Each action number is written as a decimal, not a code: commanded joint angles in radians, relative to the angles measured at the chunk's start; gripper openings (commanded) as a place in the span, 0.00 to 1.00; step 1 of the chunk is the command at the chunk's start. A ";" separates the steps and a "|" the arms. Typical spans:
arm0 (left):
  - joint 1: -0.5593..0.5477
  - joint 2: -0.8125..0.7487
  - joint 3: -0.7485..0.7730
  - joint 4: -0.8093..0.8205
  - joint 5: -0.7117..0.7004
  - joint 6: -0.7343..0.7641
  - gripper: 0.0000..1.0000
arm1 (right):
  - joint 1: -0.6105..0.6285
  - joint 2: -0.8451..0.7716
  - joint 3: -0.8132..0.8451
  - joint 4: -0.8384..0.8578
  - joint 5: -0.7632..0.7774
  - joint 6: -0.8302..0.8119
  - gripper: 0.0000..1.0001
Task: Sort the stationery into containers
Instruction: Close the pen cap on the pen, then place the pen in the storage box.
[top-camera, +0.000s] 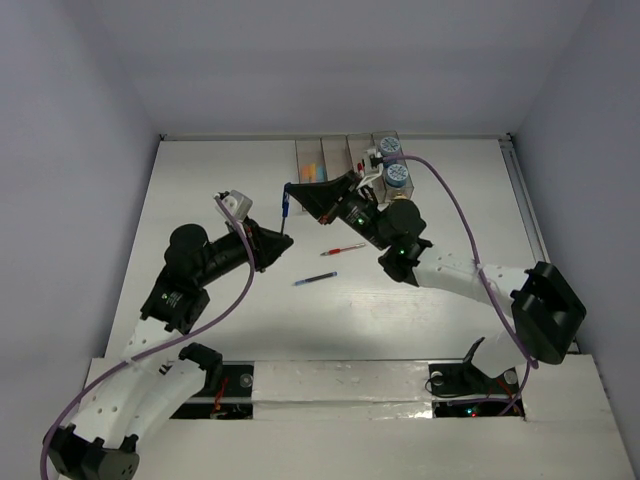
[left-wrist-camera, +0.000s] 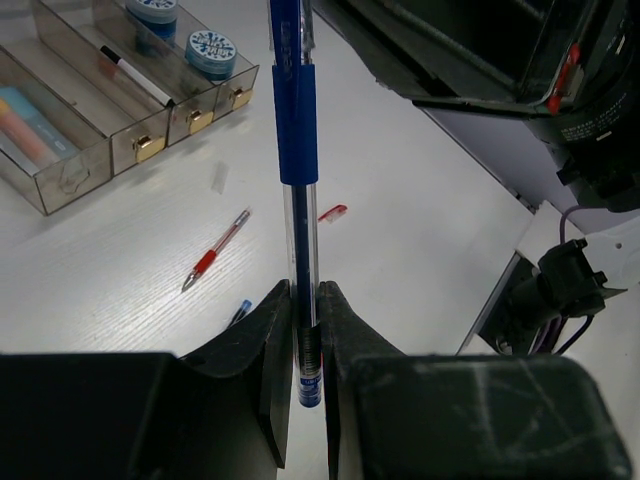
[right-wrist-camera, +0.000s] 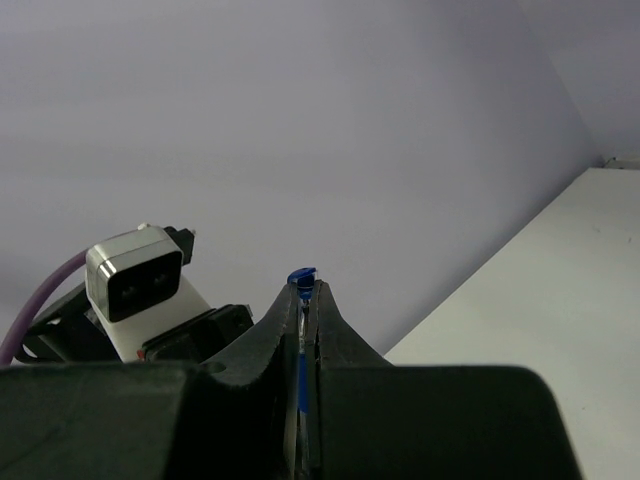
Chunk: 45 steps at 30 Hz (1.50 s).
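blue pen (left-wrist-camera: 296, 150) between left fingers (left-wrist-camera: 272, 385), between right fingers (right-wrist-camera: 338, 340)

The white table (top-camera: 200, 200) has a faint wood grain, seen in the left wrist view (left-wrist-camera: 100, 290). At its far edge stand the containers (top-camera: 335, 150), four narrow translucent bins joined side by side in a row, with small brass-coloured fittings on their near ends (left-wrist-camera: 70, 175). Nearer the middle of the bare surface a red pen (top-camera: 343, 249) lies flat at a slight slant (left-wrist-camera: 215, 250). A loose blue pen (top-camera: 314, 280) lies just nearer than it, roughly parallel and apart from it. A small red cap (left-wrist-camera: 333, 212) lies alone near the red pen.
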 joint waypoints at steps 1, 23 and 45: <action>0.004 -0.018 -0.002 0.046 -0.002 -0.003 0.00 | 0.017 0.013 -0.024 0.049 -0.016 0.003 0.00; 0.004 -0.001 0.090 0.096 -0.041 -0.029 0.00 | 0.086 0.021 -0.202 0.061 -0.188 0.087 0.00; -0.006 0.079 0.127 0.161 -0.019 -0.092 0.00 | 0.112 -0.086 -0.251 -0.027 -0.112 0.024 0.00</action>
